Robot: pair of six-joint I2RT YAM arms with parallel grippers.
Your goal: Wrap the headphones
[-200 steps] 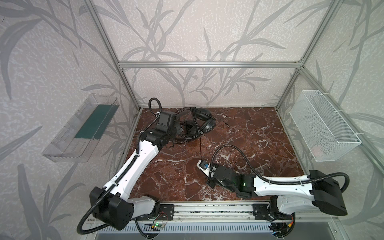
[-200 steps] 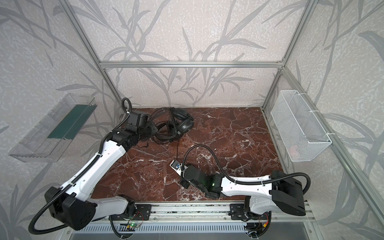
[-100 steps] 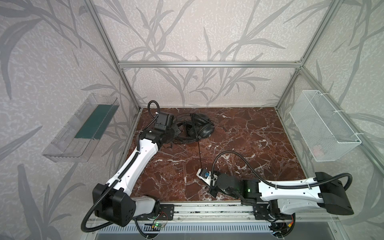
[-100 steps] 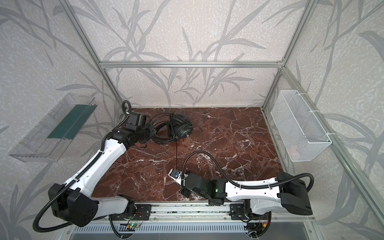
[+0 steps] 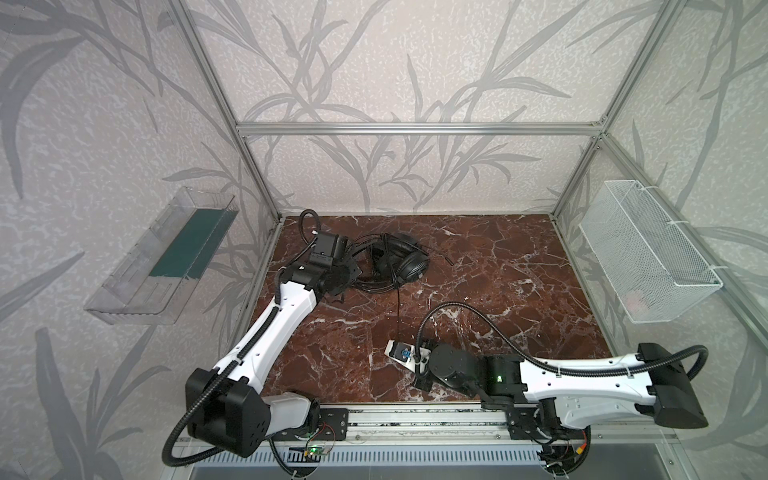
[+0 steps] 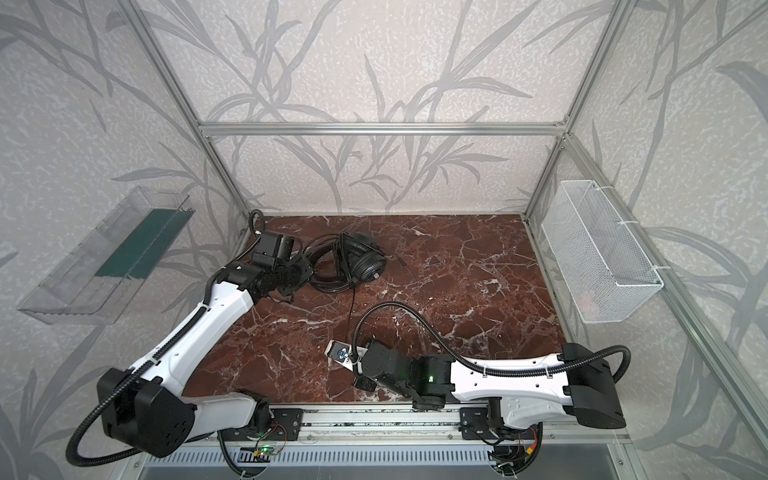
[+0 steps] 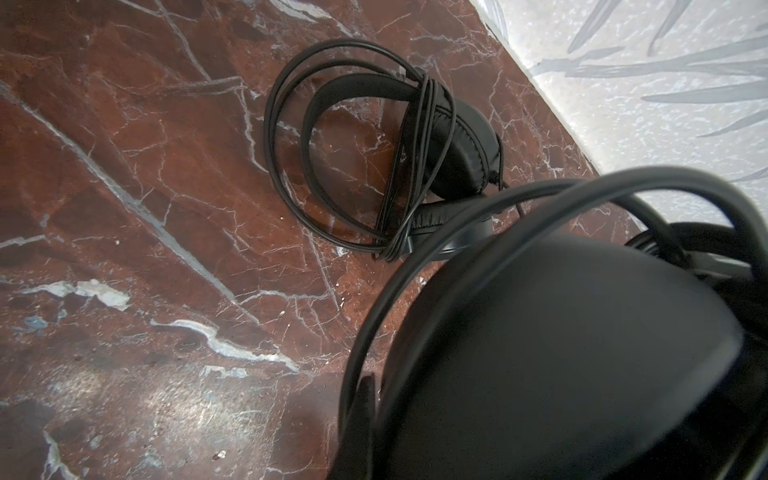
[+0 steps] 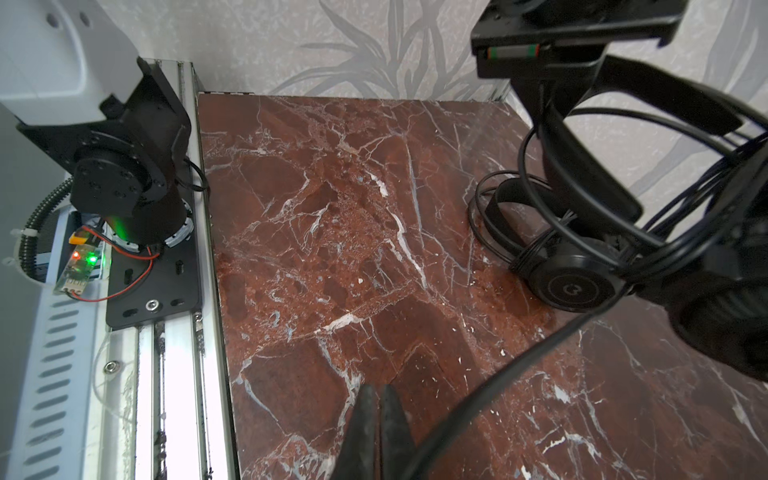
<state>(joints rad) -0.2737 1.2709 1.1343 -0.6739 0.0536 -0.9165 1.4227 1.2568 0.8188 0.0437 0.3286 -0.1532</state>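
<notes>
The cable (image 5: 398, 307) ran straight from the held headset (image 5: 401, 264) toward the right gripper (image 8: 377, 409), pinched on it; the left gripper (image 5: 351, 272), farther back, clamped the headset.

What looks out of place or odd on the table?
One headset lies neatly wrapped on the table. The other headset, held up by the left gripper, is only partly wound: its cable runs off in a straight line to the shut right gripper. Nothing looks damaged.
</notes>
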